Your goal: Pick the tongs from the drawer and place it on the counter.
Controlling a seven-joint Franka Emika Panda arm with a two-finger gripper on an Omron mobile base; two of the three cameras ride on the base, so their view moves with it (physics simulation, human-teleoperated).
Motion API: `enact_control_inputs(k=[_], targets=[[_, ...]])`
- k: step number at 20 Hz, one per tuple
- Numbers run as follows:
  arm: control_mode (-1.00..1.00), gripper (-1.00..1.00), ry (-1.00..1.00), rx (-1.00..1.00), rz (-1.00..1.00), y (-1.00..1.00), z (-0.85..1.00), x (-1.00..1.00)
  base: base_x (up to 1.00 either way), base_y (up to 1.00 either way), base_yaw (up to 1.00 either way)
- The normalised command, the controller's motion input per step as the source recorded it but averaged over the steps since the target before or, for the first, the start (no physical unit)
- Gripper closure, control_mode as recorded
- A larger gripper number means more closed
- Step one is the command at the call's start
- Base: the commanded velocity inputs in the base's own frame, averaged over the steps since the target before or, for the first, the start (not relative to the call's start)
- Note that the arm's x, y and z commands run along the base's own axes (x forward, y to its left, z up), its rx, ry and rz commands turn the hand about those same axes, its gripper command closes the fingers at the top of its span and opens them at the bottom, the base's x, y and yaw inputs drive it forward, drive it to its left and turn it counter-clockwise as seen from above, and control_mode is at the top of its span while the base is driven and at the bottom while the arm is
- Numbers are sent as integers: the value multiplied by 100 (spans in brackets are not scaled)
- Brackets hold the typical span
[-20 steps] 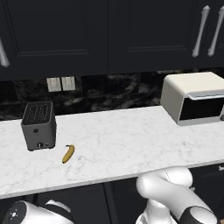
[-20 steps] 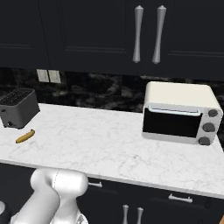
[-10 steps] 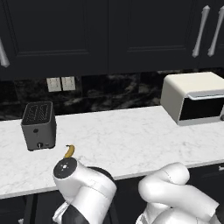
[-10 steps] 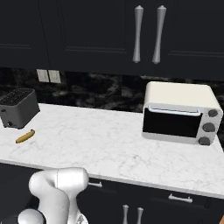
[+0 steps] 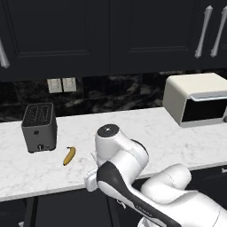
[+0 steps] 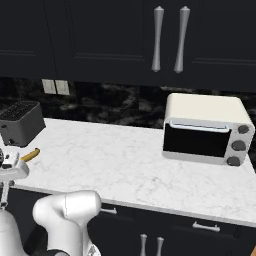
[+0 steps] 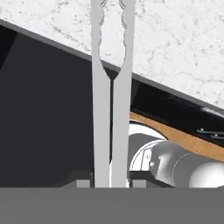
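My gripper (image 7: 110, 183) is shut on the tongs (image 7: 101, 109), two slim silvery arms that run straight up the hand view. Their scalloped tips reach over the white marble counter (image 7: 175, 39), past its front edge. The joined end is hidden low between my fingertips (image 7: 83, 183). My white arm has swung up in front of the counter (image 5: 146, 128) in the left base view, its wrist just right of the banana. The dark drawer (image 5: 30, 208) stands open under the counter at the lower left.
A yellow banana (image 5: 68, 155) lies near the counter's front, next to a black toaster (image 5: 40, 127). A cream toaster oven (image 6: 205, 129) stands at the right end. Dark upper cabinets hang above. Bare marble (image 6: 115, 160) stretches between toaster and oven.
The arm has risen from below the counter's edge to above it in the left base view, with the gripper still shut. Banana, toaster and oven have not moved.
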Motion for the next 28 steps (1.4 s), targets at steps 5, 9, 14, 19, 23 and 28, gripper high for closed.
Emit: enact_control_inputs(k=[5, 9, 14, 19, 23, 28], targets=[[-100, 100, 25, 0, -36, -21, 51, 82, 0, 0, 0], [-100, 100, 21, 0, -29, -68, 21, 85, 0, 0, 0], [-100, 100, -2, -3, -19, -57, -34, 51, 0, 0, 0], [-100, 100, -11, -3, -12, -59, -59, 44, 0, 0, 0], [-100, 100, -3, 0, -13, -58, -32, 75, 0, 0, 0], [-100, 100, 0, 0, -8, -29, -34, 79, 0, 0, 0]])
